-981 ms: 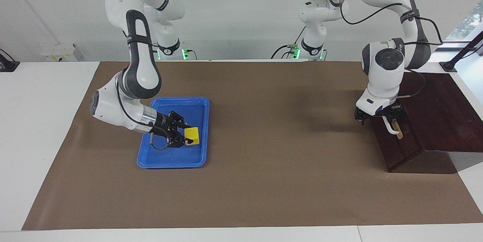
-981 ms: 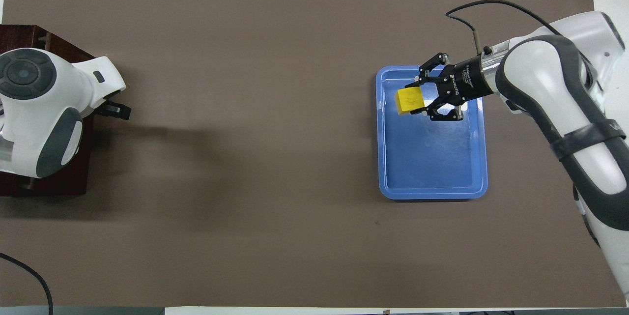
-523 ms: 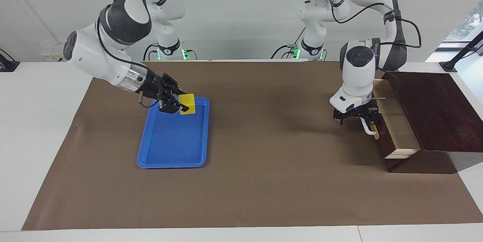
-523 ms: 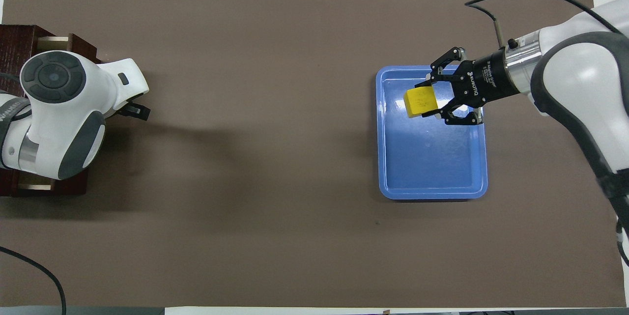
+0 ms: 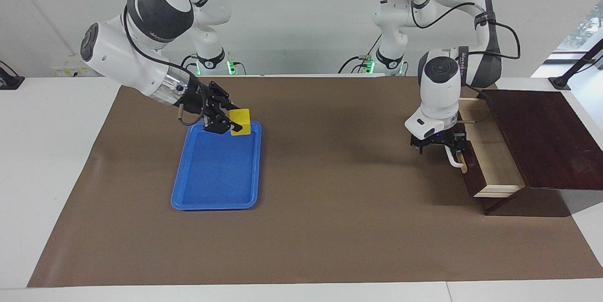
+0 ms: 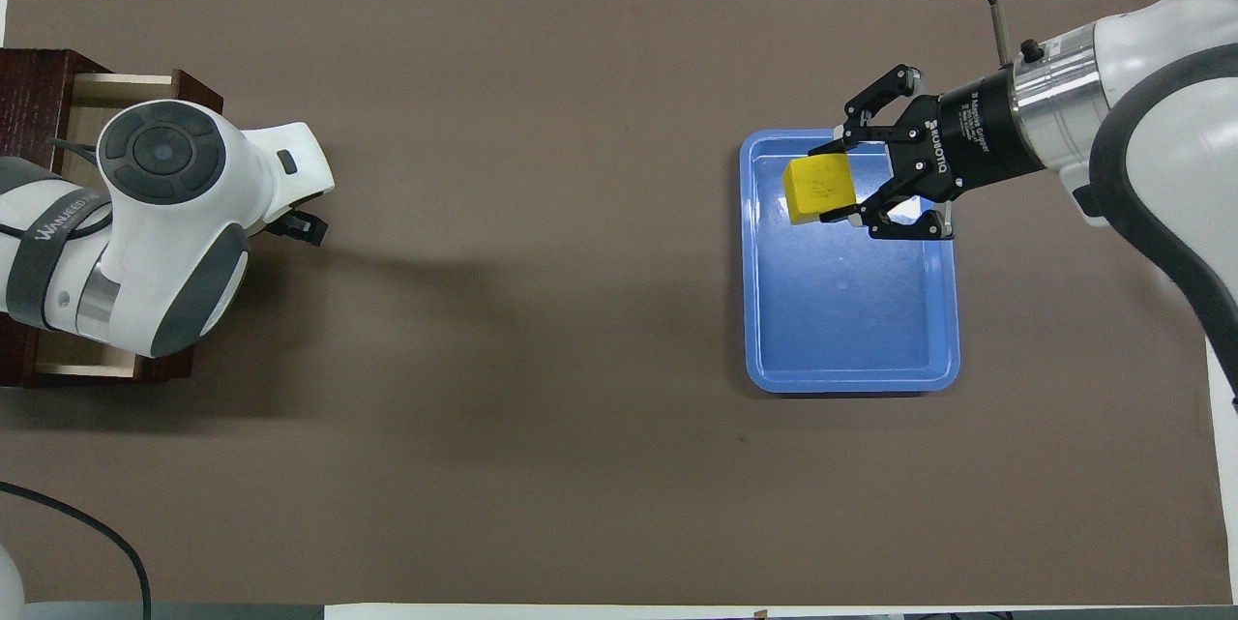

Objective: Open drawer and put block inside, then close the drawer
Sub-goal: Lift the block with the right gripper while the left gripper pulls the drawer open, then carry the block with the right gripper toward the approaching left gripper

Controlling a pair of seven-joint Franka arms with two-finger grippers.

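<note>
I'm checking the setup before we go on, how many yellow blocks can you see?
1. The block is held in the right pincer, raised over the tray. None shows in the visible part of the open drawer, though the left arm hides part of it.

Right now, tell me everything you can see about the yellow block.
The block is a small bright yellow cube with plain, smooth-looking faces. The right hand is shut on it and holds it slightly tilted in the air, over the end of the blue tray farther from the robots. Only the hand's fingers touch it.
</note>
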